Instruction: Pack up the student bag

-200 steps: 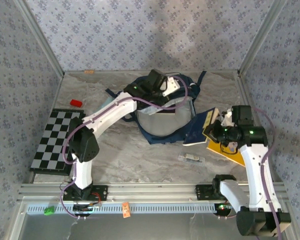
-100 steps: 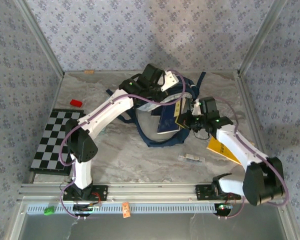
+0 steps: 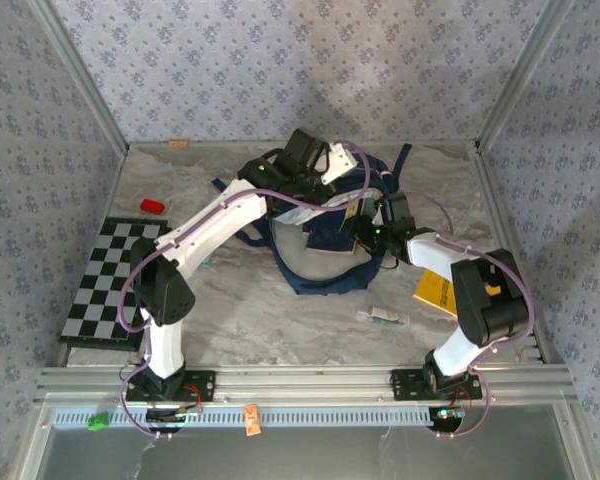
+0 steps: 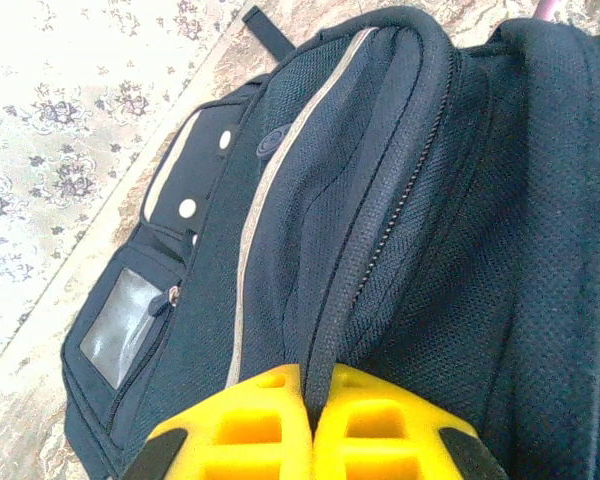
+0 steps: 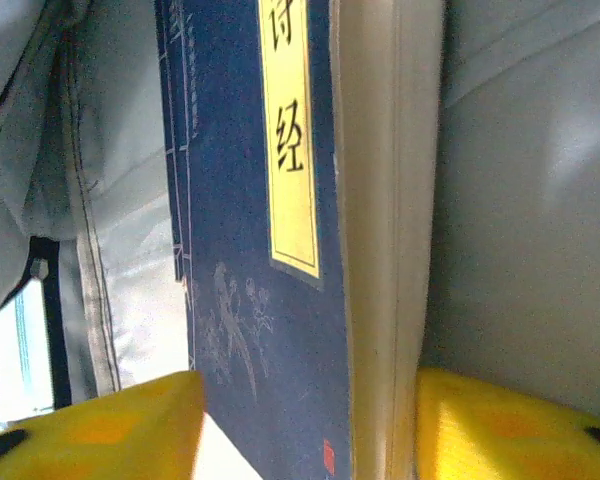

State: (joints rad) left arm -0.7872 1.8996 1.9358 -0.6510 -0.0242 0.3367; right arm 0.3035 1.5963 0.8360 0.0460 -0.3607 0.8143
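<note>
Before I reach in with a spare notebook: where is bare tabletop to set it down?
Freest is the marble between the checkerboard mat, the student bag and the near rail. A smaller patch lies behind the red block. Crowded: the bag's mouth and the right side by the yellow book.

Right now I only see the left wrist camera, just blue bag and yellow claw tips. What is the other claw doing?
Observer: The right claw grips a navy book with a yellow label.
Operator: Is the book in the bag yet?
Observer: Partly, it seems. Grey lining of the student bag lies on both sides of it.
Operator: Is anything else outside the bag?
Observer: A yellow book lies flat on the table, to the right of the bag.
</note>
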